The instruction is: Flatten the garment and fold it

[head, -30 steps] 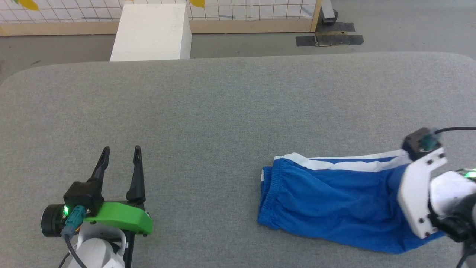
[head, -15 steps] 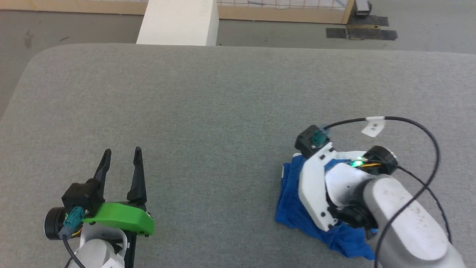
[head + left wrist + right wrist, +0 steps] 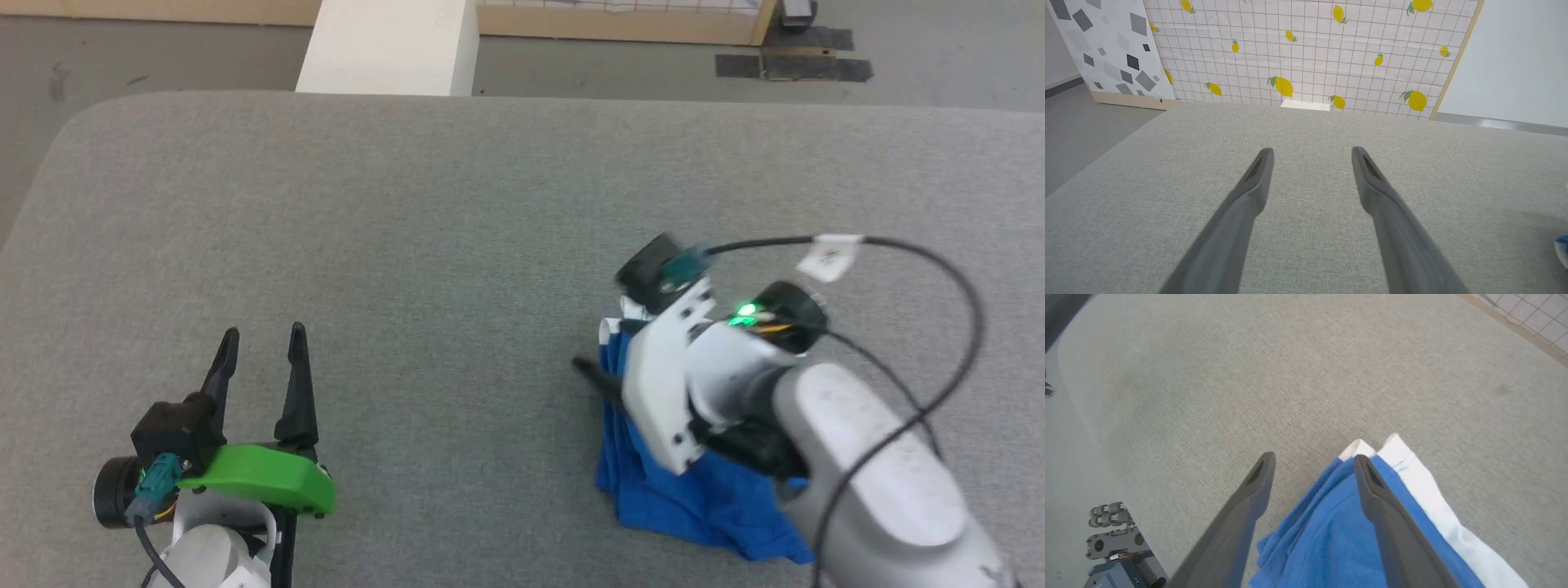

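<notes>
- Holds nothing: right hand (image 3: 1313, 458) splayed just over garment (image 3: 1327, 539), left hand (image 3: 1310, 152) splayed well aside.
- Lies doubled on worktop (image 3: 408, 245), beneath that right hand.
- Probably limp, light, slippery; pinch white-trimmed edge (image 3: 1412, 473) just ahead of right hand.

Garment (image 3: 678, 498): bright blue shorts w/ white trim, lying on the right half of the grey table (image 3: 408, 245), toward the near edge. It's sitting doubled over on itself in a compact, thick stack, approx. rectangular. Several blue layer edges are showing along its left side. White band (image 3: 1425, 486) is running along the far side, w/ two white corners poking out at the far-left end.
</notes>
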Motion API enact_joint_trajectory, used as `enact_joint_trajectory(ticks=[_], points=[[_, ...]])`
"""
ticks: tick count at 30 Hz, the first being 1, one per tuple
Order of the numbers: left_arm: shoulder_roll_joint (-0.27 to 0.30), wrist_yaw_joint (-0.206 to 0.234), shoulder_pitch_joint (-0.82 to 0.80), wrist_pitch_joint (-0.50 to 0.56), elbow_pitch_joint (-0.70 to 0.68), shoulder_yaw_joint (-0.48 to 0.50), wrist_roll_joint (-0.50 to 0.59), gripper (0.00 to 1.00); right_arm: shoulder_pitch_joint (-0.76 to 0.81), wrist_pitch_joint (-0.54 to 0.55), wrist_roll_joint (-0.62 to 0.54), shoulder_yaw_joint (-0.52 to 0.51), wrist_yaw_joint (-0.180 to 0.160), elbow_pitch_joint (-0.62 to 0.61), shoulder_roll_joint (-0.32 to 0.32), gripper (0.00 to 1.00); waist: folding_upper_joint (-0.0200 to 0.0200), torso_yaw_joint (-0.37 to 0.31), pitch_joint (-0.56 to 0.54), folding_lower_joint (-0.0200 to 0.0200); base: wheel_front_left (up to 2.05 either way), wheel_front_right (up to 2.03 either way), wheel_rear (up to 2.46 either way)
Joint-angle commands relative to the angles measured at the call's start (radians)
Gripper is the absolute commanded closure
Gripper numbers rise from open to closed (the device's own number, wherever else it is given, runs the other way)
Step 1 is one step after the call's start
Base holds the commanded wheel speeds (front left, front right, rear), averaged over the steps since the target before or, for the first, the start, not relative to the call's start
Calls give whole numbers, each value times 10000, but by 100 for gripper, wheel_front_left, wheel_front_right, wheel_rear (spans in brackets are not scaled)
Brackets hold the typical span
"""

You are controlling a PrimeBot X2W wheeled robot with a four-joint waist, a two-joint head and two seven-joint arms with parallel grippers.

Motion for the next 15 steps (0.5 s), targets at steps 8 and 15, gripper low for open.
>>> enact_joint_trajectory(ticks=[8, 15], points=[[-55, -37, 64, -77, -121, -14, 127, 0, 2338, 525, -886, -2418, -17, -1386, -1344, 0, 0, -564, -261, 0, 0, 0, 0], [-52, -75, 54, -78, -128, -71, 116, 0, 3805, 695, -1175, -3106, -17, -1692, -983, 0, 0, -668, -100, 0, 0, 0, 0]])
